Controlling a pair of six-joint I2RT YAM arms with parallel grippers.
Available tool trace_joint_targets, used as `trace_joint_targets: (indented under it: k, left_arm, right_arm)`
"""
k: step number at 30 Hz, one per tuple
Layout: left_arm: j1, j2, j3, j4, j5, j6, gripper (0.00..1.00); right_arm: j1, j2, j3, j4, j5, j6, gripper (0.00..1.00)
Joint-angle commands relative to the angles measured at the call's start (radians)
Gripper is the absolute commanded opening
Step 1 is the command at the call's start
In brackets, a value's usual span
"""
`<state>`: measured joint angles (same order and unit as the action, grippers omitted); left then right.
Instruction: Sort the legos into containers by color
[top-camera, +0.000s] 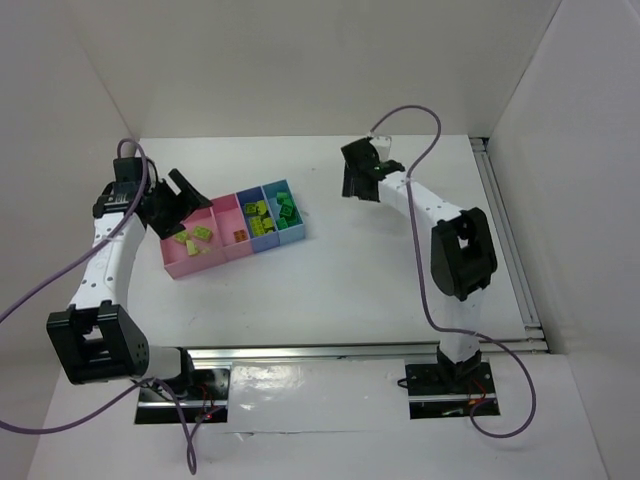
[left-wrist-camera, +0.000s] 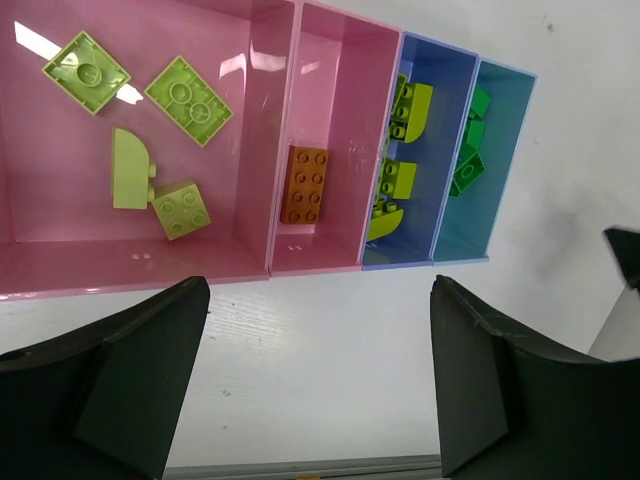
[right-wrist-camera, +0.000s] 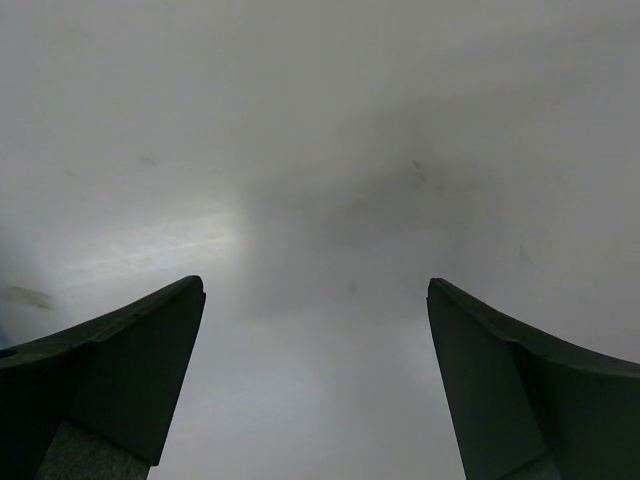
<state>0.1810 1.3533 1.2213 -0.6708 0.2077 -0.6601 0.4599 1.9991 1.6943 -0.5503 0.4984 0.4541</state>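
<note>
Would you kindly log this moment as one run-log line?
left gripper: open, empty | right gripper: open, empty | legos: visible ones all inside containers

White table (top-camera: 330, 290). White walls (top-camera: 300, 60) behind it and at both sides. Aluminium rail (top-camera: 330, 350) along its near edge. Second rail (top-camera: 507, 235) along its right edge.

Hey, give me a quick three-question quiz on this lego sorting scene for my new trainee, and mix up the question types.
1. True or false: the orange brick lies alone in the narrow pink bin.
2. How many yellow-green bricks lie in the wide pink bin? A: two. B: four. C: six.
3. Fill in: the left hand is open and holds ___.

Key: 1 true; 2 B; 3 nothing.
</note>
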Motion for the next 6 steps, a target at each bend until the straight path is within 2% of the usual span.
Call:
trace_joint_targets:
  k: [1, 6]
  left_arm:
    - [-0.005, 0.006, 0.01, 0.031, 0.001, 0.039, 0.92]
    - [-0.005, 0.015, 0.069, 0.031, 0.041, 0.039, 0.92]
  right_arm:
    - [-0.02, -0.17, -0.138, -0.099, 0.134, 0.057, 1.0]
    - [-0.075, -0.258, -0.307, -0.074, 0.104, 0.058, 0.97]
